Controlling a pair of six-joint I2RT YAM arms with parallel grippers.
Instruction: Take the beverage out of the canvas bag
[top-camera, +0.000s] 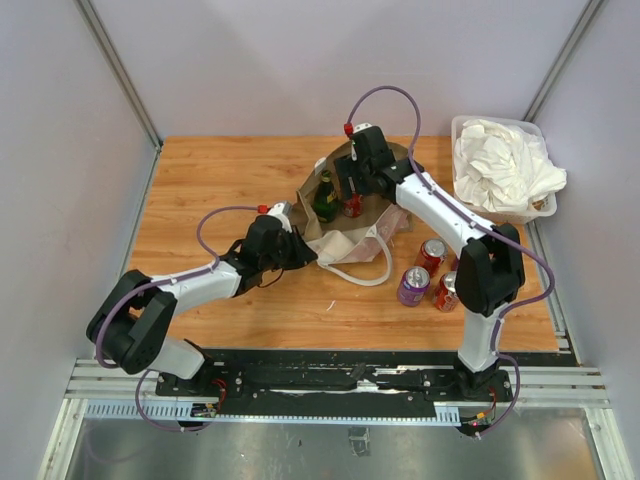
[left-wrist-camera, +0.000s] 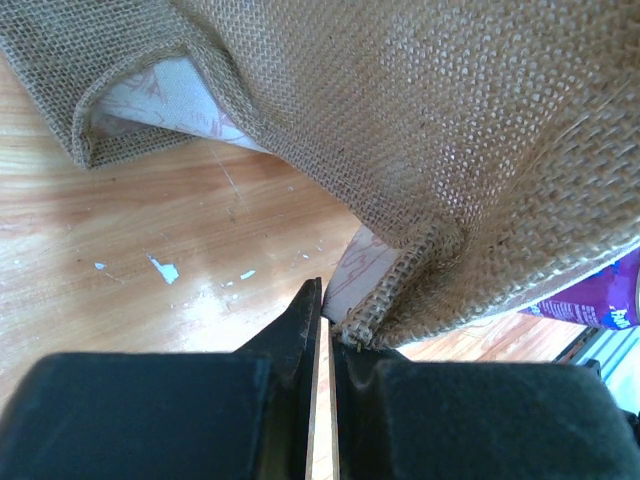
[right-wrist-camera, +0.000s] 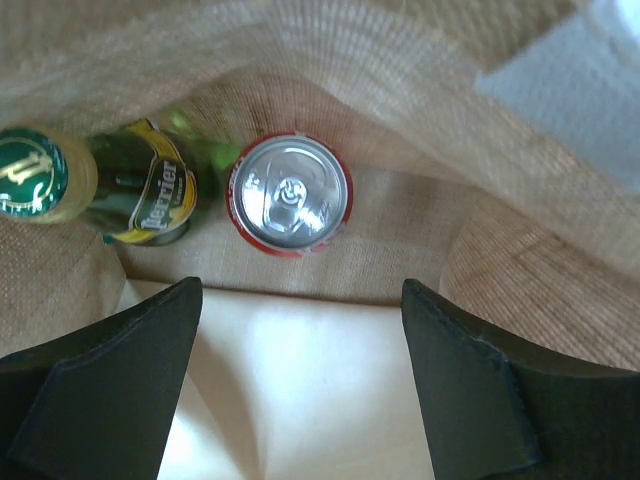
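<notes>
The tan canvas bag (top-camera: 345, 232) lies open in the middle of the table, its white handle (top-camera: 372, 274) looping toward me. Inside it stand a red can (top-camera: 352, 206) and a green bottle (top-camera: 325, 197). My right gripper (top-camera: 355, 182) is open above the bag's mouth. In the right wrist view the gripper (right-wrist-camera: 300, 290) points down into the bag, just short of the can's silver top (right-wrist-camera: 290, 195), with the bottle (right-wrist-camera: 110, 190) to the can's left. My left gripper (top-camera: 302, 250) is shut on the bag's woven edge (left-wrist-camera: 380, 320) at its left side.
Two red cans (top-camera: 432, 255) (top-camera: 447, 292) and a purple can (top-camera: 412, 285) stand on the table right of the bag. The purple can also shows in the left wrist view (left-wrist-camera: 600, 305). A clear bin of white cloths (top-camera: 502, 165) is at the back right.
</notes>
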